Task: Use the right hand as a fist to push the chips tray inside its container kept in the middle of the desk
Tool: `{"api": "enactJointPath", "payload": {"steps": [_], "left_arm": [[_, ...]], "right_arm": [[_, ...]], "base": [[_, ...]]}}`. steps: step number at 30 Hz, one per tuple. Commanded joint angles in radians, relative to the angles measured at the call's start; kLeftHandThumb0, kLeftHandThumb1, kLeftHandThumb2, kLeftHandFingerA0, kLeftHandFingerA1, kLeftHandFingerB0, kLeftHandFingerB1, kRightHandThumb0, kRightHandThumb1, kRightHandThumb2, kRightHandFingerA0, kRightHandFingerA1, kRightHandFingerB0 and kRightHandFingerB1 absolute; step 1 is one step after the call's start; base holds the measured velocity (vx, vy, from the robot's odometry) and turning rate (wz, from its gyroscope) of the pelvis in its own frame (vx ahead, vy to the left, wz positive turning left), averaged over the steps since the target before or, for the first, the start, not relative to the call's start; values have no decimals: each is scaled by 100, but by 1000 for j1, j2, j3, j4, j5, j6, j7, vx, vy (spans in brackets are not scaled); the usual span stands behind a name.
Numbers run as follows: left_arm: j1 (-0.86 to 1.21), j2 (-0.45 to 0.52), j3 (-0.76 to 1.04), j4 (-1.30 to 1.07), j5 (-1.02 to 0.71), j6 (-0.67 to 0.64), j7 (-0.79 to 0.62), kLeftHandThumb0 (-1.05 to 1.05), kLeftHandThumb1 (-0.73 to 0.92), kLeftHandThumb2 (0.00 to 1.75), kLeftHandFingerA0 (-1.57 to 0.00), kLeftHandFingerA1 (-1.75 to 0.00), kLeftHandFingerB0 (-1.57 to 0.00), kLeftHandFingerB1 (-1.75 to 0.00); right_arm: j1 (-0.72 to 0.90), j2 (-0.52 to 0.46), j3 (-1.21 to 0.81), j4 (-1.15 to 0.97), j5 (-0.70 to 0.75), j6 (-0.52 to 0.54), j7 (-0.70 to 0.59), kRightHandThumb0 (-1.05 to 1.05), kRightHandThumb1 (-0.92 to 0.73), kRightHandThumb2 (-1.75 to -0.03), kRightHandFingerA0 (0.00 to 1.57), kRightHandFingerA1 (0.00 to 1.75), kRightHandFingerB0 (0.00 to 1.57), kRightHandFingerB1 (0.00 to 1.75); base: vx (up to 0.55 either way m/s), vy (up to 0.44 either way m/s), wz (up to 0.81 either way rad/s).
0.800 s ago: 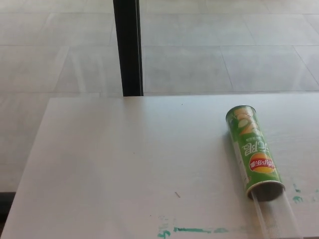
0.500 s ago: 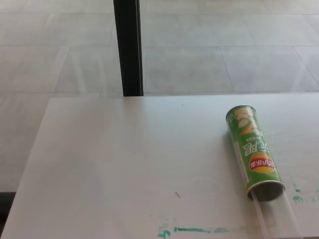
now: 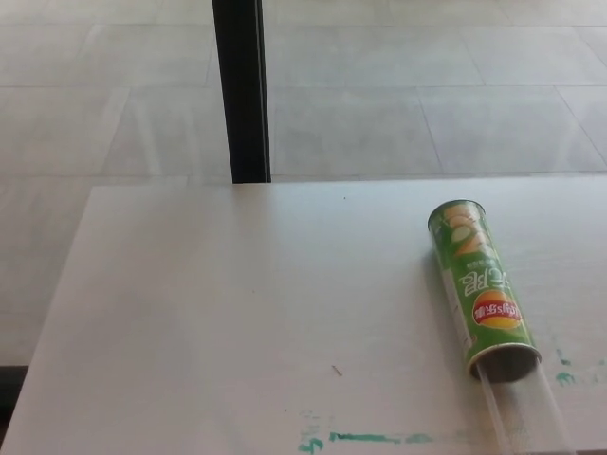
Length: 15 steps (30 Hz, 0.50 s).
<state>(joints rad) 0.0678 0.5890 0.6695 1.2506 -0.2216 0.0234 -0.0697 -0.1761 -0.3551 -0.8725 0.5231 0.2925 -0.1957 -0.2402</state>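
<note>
One green chips can (image 3: 481, 292) lies on the white surface (image 3: 237, 313), clear tray (image 3: 526, 412) sticking out; red-yellow logo, Chinese writing; green smears (image 3: 370, 438) nearby; hands unseen, fingers' state unknowable.

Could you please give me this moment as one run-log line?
hands: neither in view | green chips can: lying on white desk, open end toward camera | clear tray: sticking out | push: not begun

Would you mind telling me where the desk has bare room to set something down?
The whole left and middle of the desk is bare, bordered by the green can on the right and teal marks near the front edge. The right side is crowded: the can lies there with its clear tray protruding.
</note>
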Motion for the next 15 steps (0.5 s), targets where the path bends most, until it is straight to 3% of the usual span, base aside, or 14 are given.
{"api": "enactJointPath", "payload": {"steps": [1,2,3,5,7,11,13,14,15], "left_arm": [[3,21,-3,10,-24,-22,10,-80,60,139,-67,-139,-41,-109],[5,22,-9,9,-18,-24,6,-80,60,139,-67,-139,-41,-109],[3,23,-4,11,-23,-21,5,-78,57,137,-54,-168,-27,-129],[4,21,6,9,-34,-17,-7,-78,56,136,-47,-166,-25,-130],[5,20,8,5,-37,-17,-9,-78,55,138,-52,-169,-25,-128],[8,23,4,6,-33,-15,-14,-77,57,136,-47,-166,-21,-124],[10,23,-6,7,-21,-26,-7,-76,57,138,-53,-167,-24,-124],[9,24,-7,9,-20,-26,-8,-79,60,139,-65,-138,-40,-109],[8,24,-7,11,-19,-29,-4,-76,53,141,-54,-167,-27,-126]], "right_arm": [[4,29,35,-377,23,45,-79,-67,-83,-65,94,89,61,51],[11,40,42,-425,35,60,-74,-67,-83,-65,94,89,61,51],[38,60,71,-538,25,87,-74,-69,-82,-65,97,89,65,51],[73,72,99,-627,22,96,-46,-70,-82,-65,96,90,67,49],[110,75,134,-676,9,52,13,-70,-82,-65,92,91,64,48],[173,87,221,-796,-27,49,72,-70,-81,-65,92,85,68,43],[257,99,311,-922,-4,86,133,-73,-78,-64,92,83,65,41],[298,100,349,-975,20,105,160,-71,-78,-64,87,84,62,41],[340,89,386,-1022,41,126,191,-69,-84,-65,77,94,52,44]], "base": [[0,0,0],[0,0,0],[0,0,0],[0,0,0],[0,0,0],[0,0,0],[0,0,0],[0,0,0],[0,0,0]]}}
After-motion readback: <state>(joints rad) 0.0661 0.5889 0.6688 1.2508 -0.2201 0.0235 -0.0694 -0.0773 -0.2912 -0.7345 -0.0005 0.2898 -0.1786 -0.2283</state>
